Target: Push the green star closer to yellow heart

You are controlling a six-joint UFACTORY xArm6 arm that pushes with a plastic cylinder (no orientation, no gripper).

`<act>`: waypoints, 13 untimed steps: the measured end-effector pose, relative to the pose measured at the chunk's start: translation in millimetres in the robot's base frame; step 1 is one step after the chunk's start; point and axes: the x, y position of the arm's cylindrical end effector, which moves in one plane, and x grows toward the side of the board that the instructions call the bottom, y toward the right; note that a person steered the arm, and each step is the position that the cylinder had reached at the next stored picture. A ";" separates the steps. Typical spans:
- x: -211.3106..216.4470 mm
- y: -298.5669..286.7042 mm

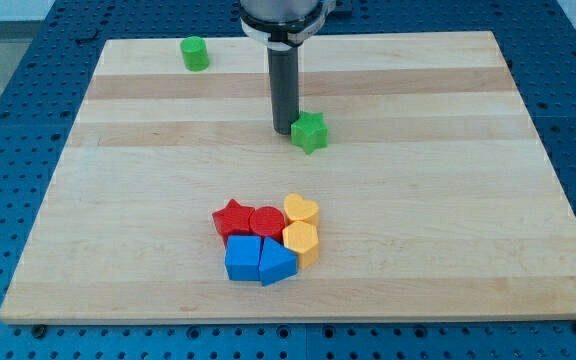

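The green star (pixel 310 131) lies on the wooden board a little above the middle. My tip (pixel 284 130) stands right at the star's left side, touching or nearly touching it. The yellow heart (pixel 301 209) lies lower down, at the upper right of a cluster of blocks below the star.
The cluster holds a red star (pixel 233 219), a red round block (pixel 267 222), a yellow hexagonal block (pixel 301 241), a blue cube (pixel 243 258) and a blue pointed block (pixel 276 262). A green cylinder (pixel 195 53) stands near the board's top left edge (pixel 98 50).
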 end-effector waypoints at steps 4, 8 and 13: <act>2.4 23.9; 58.5 -6.2; 64.2 -41.6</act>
